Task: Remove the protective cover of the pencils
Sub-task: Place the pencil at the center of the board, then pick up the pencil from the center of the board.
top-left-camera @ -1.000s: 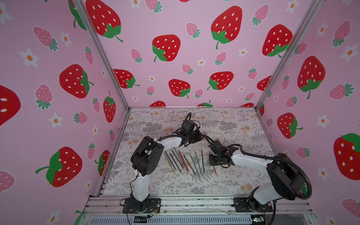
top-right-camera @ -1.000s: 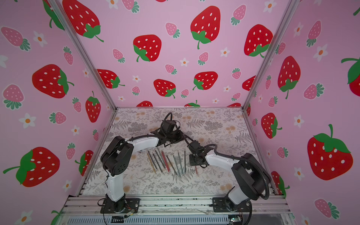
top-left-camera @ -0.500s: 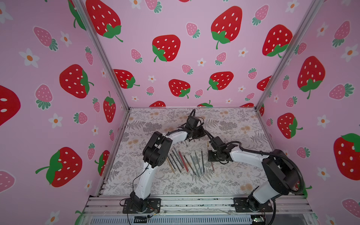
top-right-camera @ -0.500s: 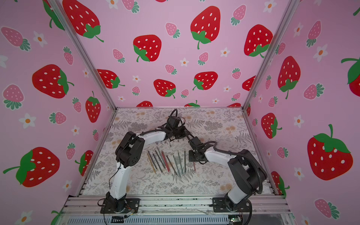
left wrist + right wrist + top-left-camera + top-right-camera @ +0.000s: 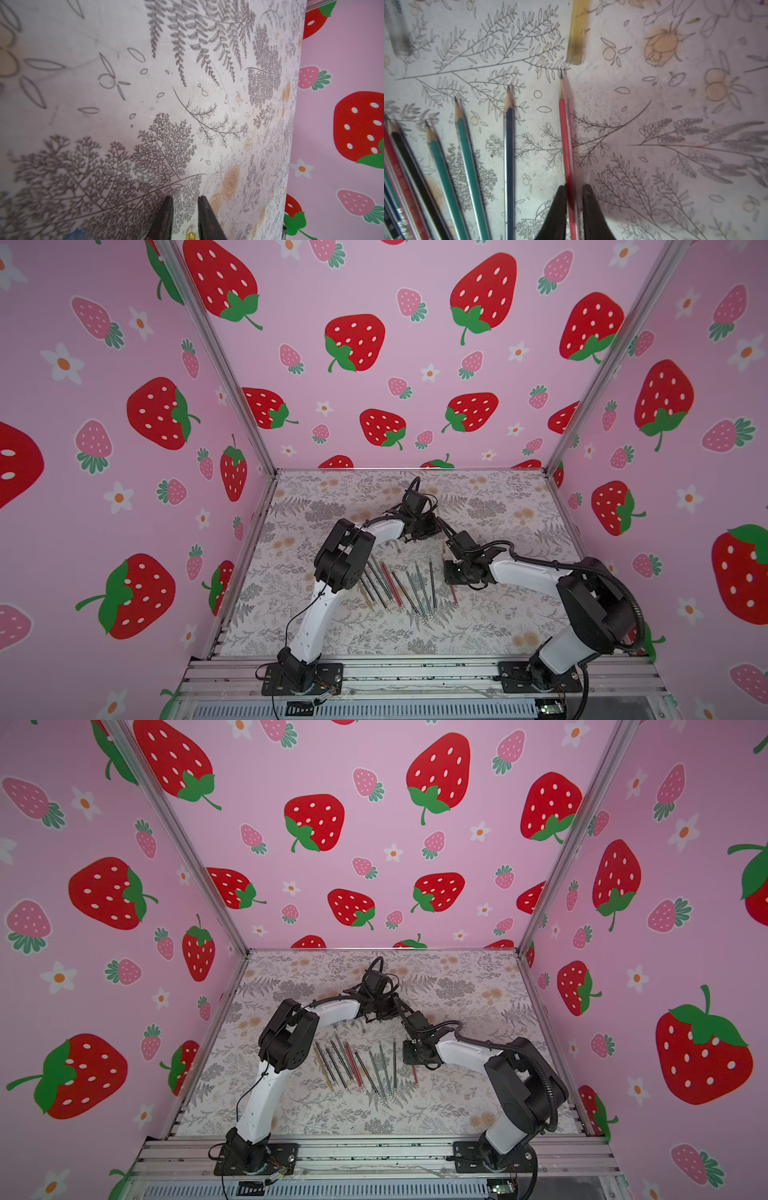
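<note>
My right hand (image 5: 574,187) is a little spread around the red pencil (image 5: 564,135), which lies on the desk (image 5: 612,68) with its tip bare and the yellow cap (image 5: 576,33) just past it, so I should lift straight up and not nudge it.

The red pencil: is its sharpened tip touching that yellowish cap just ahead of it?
Apart. The right wrist view shows a sliver of patterned table cover between the tip of the red pencil and the near end of the yellowish cap.
</note>
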`<control>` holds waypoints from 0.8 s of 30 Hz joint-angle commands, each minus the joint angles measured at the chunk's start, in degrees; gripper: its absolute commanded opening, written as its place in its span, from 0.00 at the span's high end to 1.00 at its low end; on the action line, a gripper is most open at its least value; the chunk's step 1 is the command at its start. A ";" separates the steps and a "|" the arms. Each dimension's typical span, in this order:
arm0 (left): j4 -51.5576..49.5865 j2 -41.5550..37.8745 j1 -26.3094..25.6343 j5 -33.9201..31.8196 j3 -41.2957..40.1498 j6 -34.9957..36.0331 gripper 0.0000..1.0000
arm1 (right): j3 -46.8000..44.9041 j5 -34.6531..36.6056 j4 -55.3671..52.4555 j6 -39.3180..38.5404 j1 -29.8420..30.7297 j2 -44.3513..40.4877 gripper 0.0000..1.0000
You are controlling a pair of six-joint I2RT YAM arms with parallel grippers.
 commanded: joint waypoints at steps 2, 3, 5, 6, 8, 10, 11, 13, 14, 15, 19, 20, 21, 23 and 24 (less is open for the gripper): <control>-1.31 0.90 -0.24 1.26 2.48 0.35 0.75 | 2.42 2.72 -6.31 -0.20 1.04 0.33 0.81; -1.30 0.83 -0.29 1.26 2.48 0.31 0.76 | 2.95 3.56 -7.52 -0.09 1.24 0.93 0.81; -1.39 0.61 -0.39 1.26 2.23 0.47 0.76 | 3.33 3.77 -8.31 -0.16 1.39 2.26 0.78; -1.39 0.38 -0.41 1.17 2.06 0.51 0.76 | 3.46 3.67 -8.33 -0.28 1.50 2.94 0.77; -1.45 -0.04 -0.59 0.74 1.54 0.60 0.76 | 3.88 3.38 -8.26 -0.39 1.76 4.39 0.77; -1.38 -0.46 -0.72 0.64 1.06 0.57 0.76 | 4.33 3.20 -8.32 -0.30 1.84 5.77 0.84; -1.41 -0.64 -0.76 0.64 0.74 0.61 0.76 | 4.52 3.27 -8.29 -0.16 1.86 6.32 0.87; -1.23 -1.26 -0.85 0.64 -0.23 0.62 0.76 | 4.66 3.70 -8.24 0.46 1.75 6.96 0.93; -0.94 -1.79 -0.85 0.58 -0.76 0.71 0.76 | 4.61 3.83 -8.12 0.70 1.73 7.25 0.96; -0.70 -2.20 -0.94 0.47 -1.36 0.78 0.76 | 4.68 3.84 -8.00 0.85 1.74 7.42 0.98; -0.36 -3.46 -1.02 0.64 -2.84 0.79 0.76 | 4.71 3.85 -8.04 1.33 1.72 7.29 1.00; -0.26 -3.86 -1.20 0.64 -3.27 0.79 0.75 | 4.57 3.91 -8.03 1.39 1.77 7.01 1.00; -0.35 -4.38 -1.29 0.57 -3.76 0.88 0.74 | 4.32 3.79 -8.05 1.49 1.77 6.77 1.00; -0.44 -5.30 -1.53 0.25 -4.87 1.07 0.71 | 3.88 3.47 -8.15 1.55 1.77 6.04 1.00; -0.46 -5.81 -1.64 -0.09 -5.55 1.30 0.70 | 3.54 3.11 -8.12 1.84 1.73 5.46 1.00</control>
